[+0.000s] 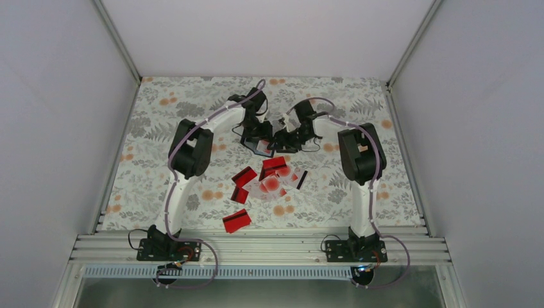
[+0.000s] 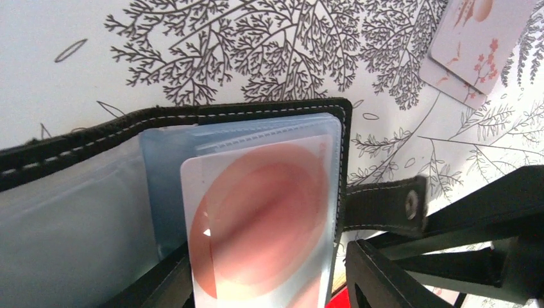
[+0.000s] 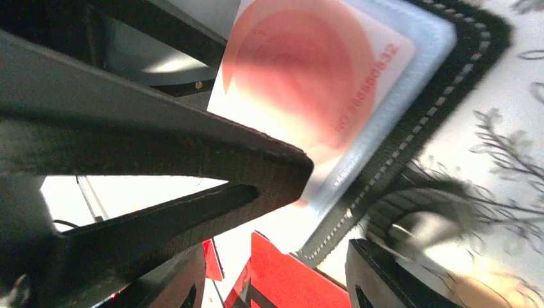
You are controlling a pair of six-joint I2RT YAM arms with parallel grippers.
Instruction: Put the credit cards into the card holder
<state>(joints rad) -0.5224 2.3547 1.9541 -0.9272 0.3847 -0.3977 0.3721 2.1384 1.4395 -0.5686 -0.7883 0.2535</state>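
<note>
The black card holder (image 1: 251, 145) lies open on the flowered cloth between my two grippers, its grey-blue pockets (image 2: 167, 167) showing. A whitish card with a red dot (image 2: 256, 218) sits partly in a pocket and also shows in the right wrist view (image 3: 308, 70). My left gripper (image 2: 266, 269) is open, its fingers on either side of that card's free end. My right gripper (image 3: 272, 256) is open beside the holder's snap strap (image 2: 385, 205), above red cards (image 3: 289, 276). The other credit cards (image 1: 272, 179) lie in a loose pile nearer the bases.
One red card with a black stripe (image 1: 237, 221) lies alone near the front edge of the cloth. Two pale cards (image 2: 478, 38) lie on the cloth beyond the holder. White walls close in the table on three sides.
</note>
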